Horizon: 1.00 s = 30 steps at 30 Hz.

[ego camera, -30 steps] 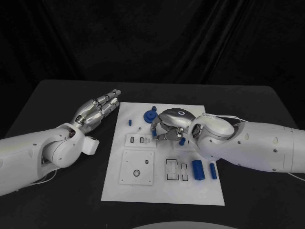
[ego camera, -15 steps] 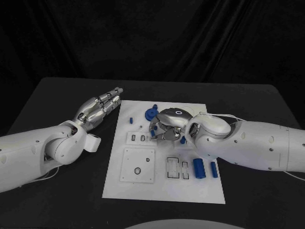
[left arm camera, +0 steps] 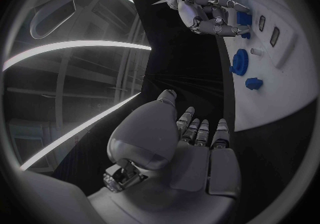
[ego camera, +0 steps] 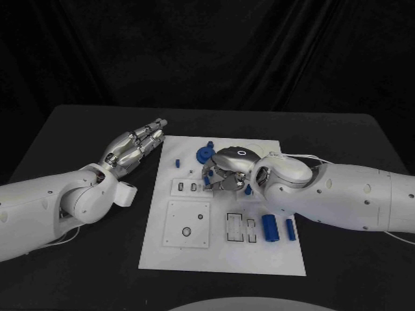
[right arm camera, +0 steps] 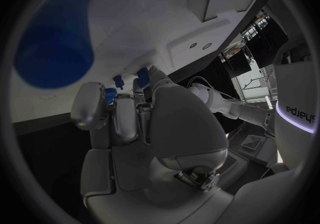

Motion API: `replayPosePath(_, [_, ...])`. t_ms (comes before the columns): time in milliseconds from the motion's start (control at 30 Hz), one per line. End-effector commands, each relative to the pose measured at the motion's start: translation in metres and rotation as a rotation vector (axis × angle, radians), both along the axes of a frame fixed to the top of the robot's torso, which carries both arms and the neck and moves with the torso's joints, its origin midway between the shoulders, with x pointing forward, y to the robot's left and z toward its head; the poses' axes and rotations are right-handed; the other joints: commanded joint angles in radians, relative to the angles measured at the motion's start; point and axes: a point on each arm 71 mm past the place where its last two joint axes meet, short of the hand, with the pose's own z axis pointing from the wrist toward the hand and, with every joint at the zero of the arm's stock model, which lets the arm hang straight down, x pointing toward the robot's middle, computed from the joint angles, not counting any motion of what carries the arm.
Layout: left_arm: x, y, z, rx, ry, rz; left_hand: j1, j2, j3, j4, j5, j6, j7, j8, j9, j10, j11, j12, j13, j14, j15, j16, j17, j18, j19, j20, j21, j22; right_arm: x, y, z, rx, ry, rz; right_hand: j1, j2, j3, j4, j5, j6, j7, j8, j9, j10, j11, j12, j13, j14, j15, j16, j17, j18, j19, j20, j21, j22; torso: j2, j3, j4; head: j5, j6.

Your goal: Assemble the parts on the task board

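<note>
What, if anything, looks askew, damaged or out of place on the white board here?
Nothing stands out. The white task board lies flat on the black table; two blue cylinders lie side by side near its right edge. The right hand is over small blue parts; the left hand hangs beside the board.

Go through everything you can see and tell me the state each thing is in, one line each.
Left hand: open, fingers straight, holding nothing, beside the board.
Right hand: fingers curled down over the board's middle; whether it grips a part, cannot tell.
Task board: flat on the table.
Blue gear: on the board's far end.
Two blue cylinders: lying loose, side by side, near end.
</note>
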Motion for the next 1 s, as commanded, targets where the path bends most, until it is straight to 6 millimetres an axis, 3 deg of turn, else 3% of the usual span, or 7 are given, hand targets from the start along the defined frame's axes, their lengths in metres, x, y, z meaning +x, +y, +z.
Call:
replayPosePath(33, [-0.0005,-0.0024,0.0007,-0.012,-0.006,-0.014,0.008,0.002,0.006,0.001,0.007,0.007,0.000,0.003,0.001,0.001,0.007,0.006,0.001,0.000,0.005,-0.007,-0.001,0.017,0.003,0.007,-0.006,-0.002,-0.0021,-0.0025,-0.0109,-0.054,0.041,-0.012,-0.004,-0.010,-0.006,0.001,-0.005,-0.014,0.002,-0.012,-0.010,0.025,0.002,-0.007,0.151,0.043,0.002,-0.007,-0.002,0.008,-0.003,0.007,-0.003,0.149,-0.001,-0.0012,0.0000,-0.001,0.000])
replayPosePath(267, [-0.0002,-0.0030,0.0005,-0.012,-0.005,-0.016,0.008,0.002,0.006,0.001,0.007,0.007,0.000,0.003,0.001,0.001,0.007,0.006,0.001,0.000,0.005,-0.007,-0.001,0.017,0.003,0.007,-0.006,-0.002,-0.0023,-0.0028,-0.0113,-0.056,0.044,-0.008,-0.020,-0.023,-0.018,0.009,-0.040,-0.079,0.005,-0.056,-0.033,0.022,0.002,-0.009,0.148,0.041,0.002,-0.010,-0.006,0.009,-0.005,0.007,-0.014,0.147,-0.002,-0.0006,0.0003,-0.003,-0.002])
replayPosePath(533, [0.0003,-0.0026,0.0003,-0.011,-0.005,-0.015,0.008,0.002,0.006,0.001,0.007,0.007,0.000,0.003,0.001,0.001,0.007,0.006,0.001,0.000,0.005,-0.007,-0.001,0.017,0.003,0.007,-0.006,-0.002,-0.0021,-0.0041,-0.0114,-0.055,0.043,-0.010,-0.035,-0.035,-0.035,0.022,-0.095,-0.199,-0.001,-0.125,-0.089,0.024,-0.002,-0.006,0.149,0.041,-0.001,-0.007,-0.006,0.009,-0.002,0.005,-0.021,0.148,-0.002,0.0003,0.0002,-0.002,-0.005])
replayPosePath(767, [0.0006,-0.0026,0.0001,-0.010,-0.004,-0.015,0.007,0.002,0.007,0.001,0.006,0.006,0.001,0.003,0.001,0.001,0.007,0.005,0.001,0.000,0.006,-0.007,-0.001,0.017,0.003,0.008,-0.006,-0.002,-0.0017,-0.0060,-0.0098,-0.036,0.028,-0.013,-0.045,-0.043,-0.041,0.038,-0.117,-0.241,-0.007,-0.145,-0.118,0.024,-0.006,-0.006,0.149,0.041,-0.004,-0.005,-0.007,0.009,0.000,0.002,-0.023,0.148,-0.001,0.0003,0.0010,-0.003,-0.004])
replayPosePath(867, [0.0006,-0.0026,0.0002,-0.010,-0.004,-0.015,0.007,0.002,0.007,0.001,0.006,0.006,0.001,0.003,0.001,0.001,0.007,0.005,0.001,0.000,0.006,-0.007,-0.001,0.017,0.003,0.008,-0.006,-0.002,-0.0023,-0.0080,-0.0072,-0.010,0.008,-0.010,-0.065,-0.060,-0.044,0.068,-0.156,-0.252,-0.010,-0.147,-0.136,0.026,-0.009,-0.004,0.151,0.042,-0.006,-0.002,-0.005,0.008,0.002,0.000,-0.020,0.149,-0.001,0.0005,0.0013,-0.001,-0.004])
replayPosePath(933, [0.0005,-0.0023,0.0002,-0.010,-0.004,-0.014,0.007,0.002,0.007,0.001,0.006,0.006,0.001,0.003,0.001,0.001,0.007,0.005,0.001,0.000,0.006,-0.007,-0.001,0.017,0.003,0.008,-0.006,-0.002,-0.0029,-0.0092,-0.0051,0.009,-0.007,-0.007,-0.090,-0.090,-0.047,0.109,-0.169,-0.267,-0.011,-0.152,-0.150,0.028,-0.010,-0.003,0.153,0.044,-0.008,0.002,-0.001,0.007,0.004,-0.001,-0.017,0.150,-0.002,0.0004,0.0011,0.000,-0.005])
replayPosePath(1000, [0.0004,-0.0020,0.0003,-0.009,-0.005,-0.012,0.007,0.001,0.007,0.001,0.006,0.007,0.001,0.004,0.001,0.001,0.007,0.005,0.001,0.000,0.006,-0.007,-0.001,0.017,0.003,0.008,-0.006,-0.002,-0.0035,-0.0105,-0.0016,0.032,-0.026,-0.002,-0.103,-0.107,-0.047,0.121,-0.170,-0.274,-0.010,-0.155,-0.156,0.029,-0.010,-0.002,0.153,0.044,-0.008,0.002,-0.001,0.007,0.005,-0.002,-0.018,0.151,-0.001,0.0002,0.0003,0.001,-0.006])
